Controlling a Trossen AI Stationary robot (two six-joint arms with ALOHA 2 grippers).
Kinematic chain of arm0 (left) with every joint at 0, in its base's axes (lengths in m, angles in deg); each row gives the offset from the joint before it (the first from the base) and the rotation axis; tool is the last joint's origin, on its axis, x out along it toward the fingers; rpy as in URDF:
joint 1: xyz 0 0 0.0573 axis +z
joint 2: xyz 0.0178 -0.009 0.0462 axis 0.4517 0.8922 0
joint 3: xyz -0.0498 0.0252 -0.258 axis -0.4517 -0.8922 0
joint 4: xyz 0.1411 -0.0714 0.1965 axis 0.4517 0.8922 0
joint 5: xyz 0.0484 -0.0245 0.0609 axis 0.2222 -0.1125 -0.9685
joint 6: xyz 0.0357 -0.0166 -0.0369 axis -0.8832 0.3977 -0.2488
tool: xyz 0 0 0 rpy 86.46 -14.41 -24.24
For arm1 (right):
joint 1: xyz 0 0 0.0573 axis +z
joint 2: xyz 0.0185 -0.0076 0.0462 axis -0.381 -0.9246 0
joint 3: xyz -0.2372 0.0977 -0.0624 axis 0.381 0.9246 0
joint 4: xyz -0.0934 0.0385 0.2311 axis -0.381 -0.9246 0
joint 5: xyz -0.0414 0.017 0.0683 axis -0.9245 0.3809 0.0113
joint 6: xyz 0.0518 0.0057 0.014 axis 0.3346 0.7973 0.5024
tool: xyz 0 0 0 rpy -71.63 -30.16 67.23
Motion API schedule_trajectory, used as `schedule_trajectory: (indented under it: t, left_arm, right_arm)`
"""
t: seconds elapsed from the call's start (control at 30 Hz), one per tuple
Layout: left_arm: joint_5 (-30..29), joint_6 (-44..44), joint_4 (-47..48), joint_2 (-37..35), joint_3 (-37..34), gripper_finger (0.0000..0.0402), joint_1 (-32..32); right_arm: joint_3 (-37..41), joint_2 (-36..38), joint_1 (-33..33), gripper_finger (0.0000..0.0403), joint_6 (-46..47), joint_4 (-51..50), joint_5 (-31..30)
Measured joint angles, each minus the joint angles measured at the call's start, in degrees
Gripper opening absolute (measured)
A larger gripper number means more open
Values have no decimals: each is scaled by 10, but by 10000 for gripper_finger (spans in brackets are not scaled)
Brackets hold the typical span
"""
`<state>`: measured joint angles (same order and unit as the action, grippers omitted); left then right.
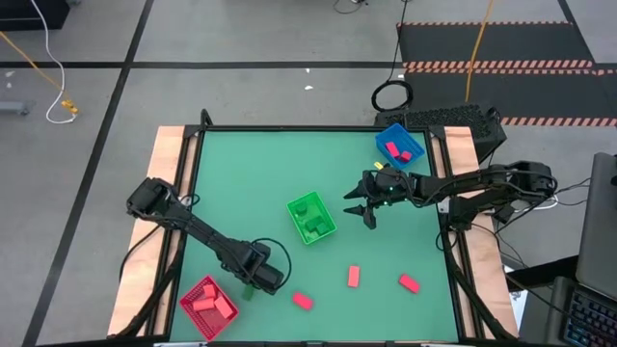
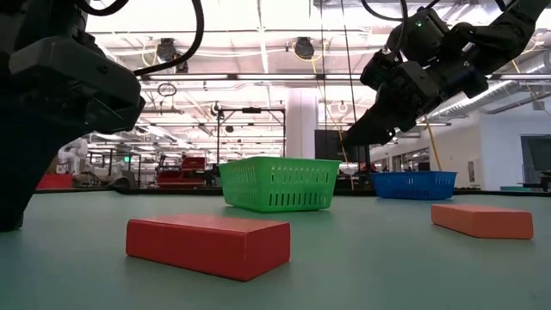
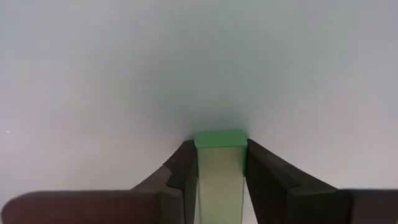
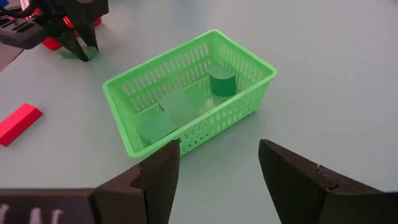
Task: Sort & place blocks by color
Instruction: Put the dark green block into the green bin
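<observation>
My left gripper (image 1: 253,287) is shut on a green block (image 3: 220,180) low over the table, just right of the red bin (image 1: 209,306), which holds red blocks. The right wrist view also shows this gripper and the block (image 4: 87,55). My right gripper (image 1: 362,210) is open and empty. It hangs above the table just right of the green bin (image 1: 310,218), which holds green blocks (image 4: 221,82). Three red blocks lie flat on the table near the front edge (image 1: 302,301), (image 1: 354,277), (image 1: 409,283). My left gripper pinches the green block between its two fingers, one on each long side (image 3: 200,174). The fingers point down and stand across the block. Its free end (image 3: 220,138) sticks out sideways from the fingers, level with the table. I cannot tell whether that end touches the table.
A blue bin (image 1: 400,146) with red blocks stands at the far right corner. In the low view a red block (image 2: 207,245) lies close in front and another (image 2: 482,220) lies to the right. The green mat (image 1: 251,173) has a wooden border.
</observation>
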<state>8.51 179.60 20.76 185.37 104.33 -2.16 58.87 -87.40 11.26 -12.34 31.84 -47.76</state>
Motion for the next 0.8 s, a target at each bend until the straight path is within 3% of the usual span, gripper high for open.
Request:
schedule_trajectory:
  t: [0.3,0.57,0.8]
  left_arm:
    - [14,-93,37,4,32,102,37]
    - [-132,-296,121,4,155,109,117]
    - [-254,-501,102,3,233,111,186]
  right_arm:
    - [0,0,0,212,0,4,0]
    - [0,0,0,212,-24,7,0]
    - [0,0,-13,212,-30,7,0]
